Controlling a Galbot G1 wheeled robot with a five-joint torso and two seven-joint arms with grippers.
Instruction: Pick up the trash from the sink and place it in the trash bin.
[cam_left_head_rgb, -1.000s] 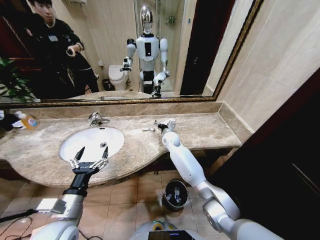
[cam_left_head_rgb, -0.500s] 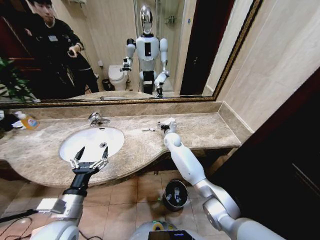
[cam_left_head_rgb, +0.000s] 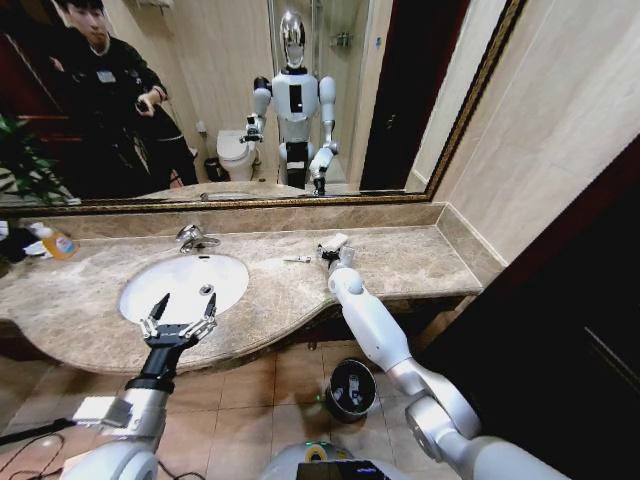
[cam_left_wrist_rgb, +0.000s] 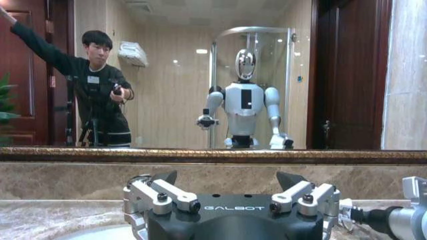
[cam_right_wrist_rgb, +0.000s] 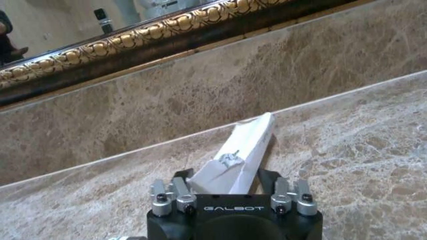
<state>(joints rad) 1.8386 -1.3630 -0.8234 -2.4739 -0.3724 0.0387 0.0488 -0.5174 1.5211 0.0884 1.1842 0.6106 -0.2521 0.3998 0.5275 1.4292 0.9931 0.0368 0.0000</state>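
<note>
My right gripper (cam_left_head_rgb: 335, 251) is over the countertop to the right of the sink (cam_left_head_rgb: 150, 300), closing on a flat white packet (cam_left_head_rgb: 333, 241). In the right wrist view the packet (cam_right_wrist_rgb: 239, 155) sticks out from between the fingers of the gripper (cam_right_wrist_rgb: 227, 179), pointing toward the back wall. A short white stick (cam_left_head_rgb: 297, 259) lies on the counter just left of it. My left gripper (cam_left_head_rgb: 178, 323) hangs open over the basin's front edge, holding nothing, and it (cam_left_wrist_rgb: 233, 187) faces the mirror. The black trash bin (cam_left_head_rgb: 351, 388) stands on the floor below the counter, beside my right arm.
A chrome faucet (cam_left_head_rgb: 194, 238) stands behind the basin. A bottle of orange liquid (cam_left_head_rgb: 58, 243) sits at the counter's far left. A gold-framed mirror (cam_left_head_rgb: 250, 200) runs along the back wall. A dark wooden panel (cam_left_head_rgb: 590, 330) closes in the right side.
My right gripper has moved slightly down and begun to close on the white packet. The left arm has stayed where it was.
</note>
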